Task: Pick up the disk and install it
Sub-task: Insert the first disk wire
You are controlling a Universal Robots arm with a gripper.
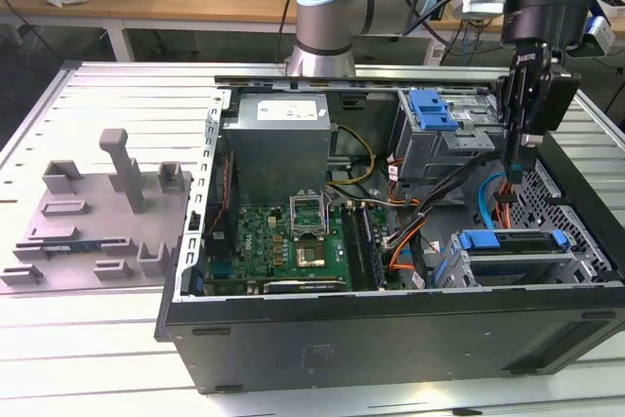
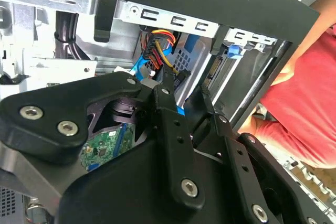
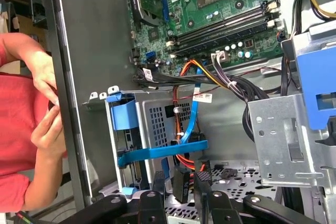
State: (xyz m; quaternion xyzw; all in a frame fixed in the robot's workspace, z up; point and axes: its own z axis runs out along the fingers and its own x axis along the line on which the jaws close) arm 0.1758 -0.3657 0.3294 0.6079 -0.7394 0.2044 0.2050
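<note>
1. Blue plastic runs round the edges of the disk (image 1: 510,241). It stands on edge in a metal bay in a corner of the open computer case (image 1: 391,339), on the exterior view's right.
2. The black end effector (image 1: 514,165) hangs at a slant into the case. It is near the disk but not touching it.
3. In the second wrist view its two fingers (image 2: 173,124) stand apart with a gap between them, and they hold a black cable plug.
4. A blue cable (image 1: 493,192) and some orange wires (image 1: 505,210) sit just beside the end effector's tip.
5. A green circuit board (image 1: 293,241) lies on the floor of the case, and a big grey box (image 1: 278,144) sits behind it.
6. A smaller blue latch (image 1: 433,109) sits on a metal cage at the back of the case.
7. The case rests on a pale bench (image 1: 98,358). A grey plate with upright blocks (image 1: 98,212) lies beside the case, on the exterior view's left.
8. In the first wrist view a person in a red top (image 3: 16,124) stands close to the case wall, with a hand (image 3: 47,129) held up
</note>
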